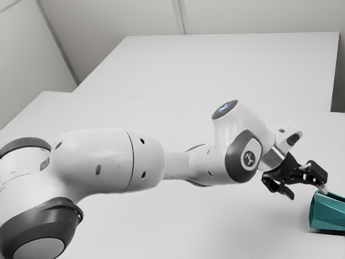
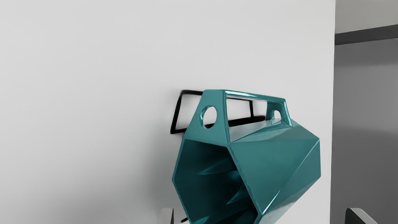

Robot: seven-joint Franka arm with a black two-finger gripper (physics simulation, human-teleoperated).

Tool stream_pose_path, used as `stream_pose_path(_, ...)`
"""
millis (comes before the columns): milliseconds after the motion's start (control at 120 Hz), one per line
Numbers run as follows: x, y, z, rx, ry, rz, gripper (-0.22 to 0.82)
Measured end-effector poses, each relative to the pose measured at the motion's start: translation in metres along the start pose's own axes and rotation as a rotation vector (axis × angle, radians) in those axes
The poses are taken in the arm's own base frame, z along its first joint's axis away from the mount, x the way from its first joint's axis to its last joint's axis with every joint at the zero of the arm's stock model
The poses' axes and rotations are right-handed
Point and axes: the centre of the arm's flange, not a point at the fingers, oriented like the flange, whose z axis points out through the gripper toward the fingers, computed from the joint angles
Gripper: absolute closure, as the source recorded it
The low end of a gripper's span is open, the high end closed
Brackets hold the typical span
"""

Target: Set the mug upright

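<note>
Arm: one, white with dark grey joint covers (image 1: 250, 156); enters from the exterior view's left and reaches toward its right, over the tabletop.
Gripper: one, black, two-finger (image 1: 307, 193); at the arm's end, beside the mug.
State of gripper: fingers (image 2: 167, 216) spread wide, no grasp on anything. Whether one fingertip touches the mug I cannot tell.
Mug: one, teal, glossy, faceted (image 2: 273, 161); lying on its side on the tabletop, not upright. Partly cut off by the exterior view's right edge.
Mouth of mug: open and dark inside (image 2: 208, 177); turned toward my wrist camera.
Handle: one, angular, teal (image 2: 255, 94), with a round hole through each end piece; stands out from the mug's side and casts a black outlined shadow (image 2: 176, 112) on the surface.
Tabletop: one, plain white (image 1: 161, 226); its far-left corner in the exterior view is well apart from the mug. In the wrist view the mug lies near one edge; which edge I cannot tell.
Second surface: one, white, flat (image 1: 226, 65); behind the tabletop's far edge in the exterior view.
Walls: pale grey (image 1: 108, 16), with darker upright strips; behind all the rest.
</note>
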Motion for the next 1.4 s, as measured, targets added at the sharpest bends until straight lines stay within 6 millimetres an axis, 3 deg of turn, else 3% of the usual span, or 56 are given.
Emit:
stream_pose_path(258, -0.012, 0.016, 0.038, -0.023, 0.017, -0.023, 0.0)
stream_pose_path(600, -0.008, 0.026, 0.06, -0.036, 0.045, -0.028, 0.01)
stream_pose_path(792, -0.008, 0.037, 0.056, -0.047, 0.054, -0.011, 0.26)
stream_pose_path(1125, -0.004, 0.063, 0.047, -0.058, 0.07, 0.049, 0.55)
stream_pose_path(1400, -0.005, 0.074, 0.054, -0.038, 0.053, 0.078, 0.72)
